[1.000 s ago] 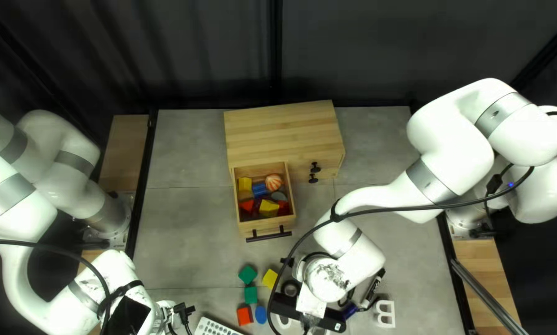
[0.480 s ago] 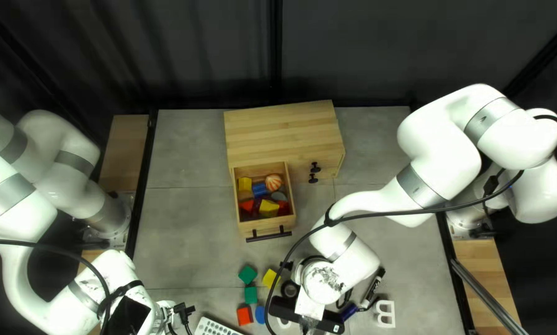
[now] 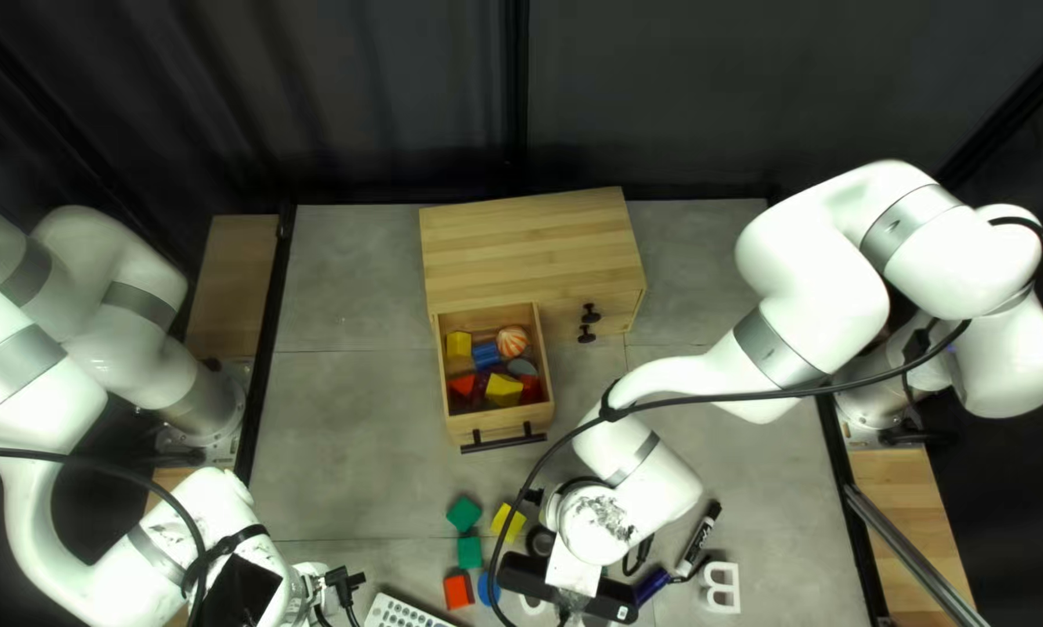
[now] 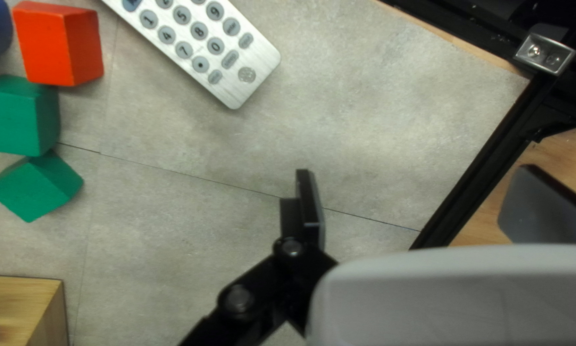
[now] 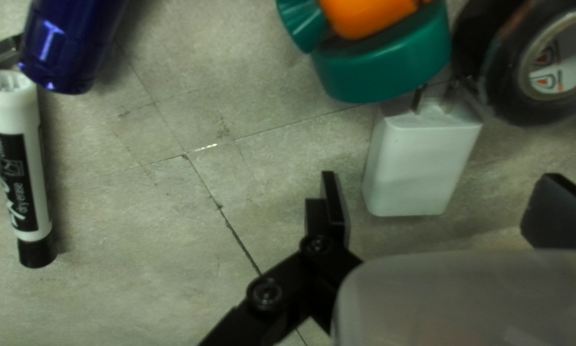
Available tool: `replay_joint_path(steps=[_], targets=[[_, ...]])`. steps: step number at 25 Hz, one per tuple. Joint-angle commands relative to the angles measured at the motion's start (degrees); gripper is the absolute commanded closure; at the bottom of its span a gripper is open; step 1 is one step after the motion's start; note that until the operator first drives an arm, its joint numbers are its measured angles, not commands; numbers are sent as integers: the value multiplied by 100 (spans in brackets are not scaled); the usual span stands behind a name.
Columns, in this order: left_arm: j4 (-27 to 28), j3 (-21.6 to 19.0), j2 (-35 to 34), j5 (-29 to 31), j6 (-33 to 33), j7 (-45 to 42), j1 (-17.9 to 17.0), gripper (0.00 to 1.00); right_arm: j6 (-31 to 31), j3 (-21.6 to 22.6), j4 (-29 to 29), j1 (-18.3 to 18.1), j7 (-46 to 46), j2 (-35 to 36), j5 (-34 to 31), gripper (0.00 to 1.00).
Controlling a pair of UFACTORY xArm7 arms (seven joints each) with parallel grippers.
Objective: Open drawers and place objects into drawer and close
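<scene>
1. Open drawer [image 3: 500, 425]: toward the table's [image 3: 347, 453] far edge.
2. Left gripper [image 4: 427, 204]: parted, empty, farther off.
3. Right gripper [image 5: 447, 208]: wide open, empty, nearer.
4. White charger [image 5: 419, 170]: near-edge side, ahead between right fingers, prongs pointing away; likely next.

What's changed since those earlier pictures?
The right arm has shifted slightly toward the left of the top left view. The right hand is open now and holds nothing; the earlier views don't show its grip. The left arm, open drawer, green blocks and remote stayed put.
</scene>
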Motion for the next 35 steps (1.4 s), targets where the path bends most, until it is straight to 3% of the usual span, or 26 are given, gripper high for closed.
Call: replay_joint_path(steps=[1,4,13,20,26,30,35], targets=[[0,0,0,0,0,0,0,0,25,7,39,-3,-29,44,23,90],[0,0,0,0,0,0,0,0,49,16,66,-2,-48,65,41,94],[0,0,0,0,0,0,0,0,317,70,89,13,-12,-137,156,95],[0,0,0,0,0,0,0,0,1350,32,660,71,297,-459,442,97],[0,0,0,0,0,0,0,0,2177,-127,1169,66,1250,-1013,643,100],[0,0,0,0,0,0,0,0,2181,-248,1077,-31,1783,-1410,655,100],[0,0,0,0,0,0,0,0,1656,-521,654,-283,2376,-1812,504,100]])
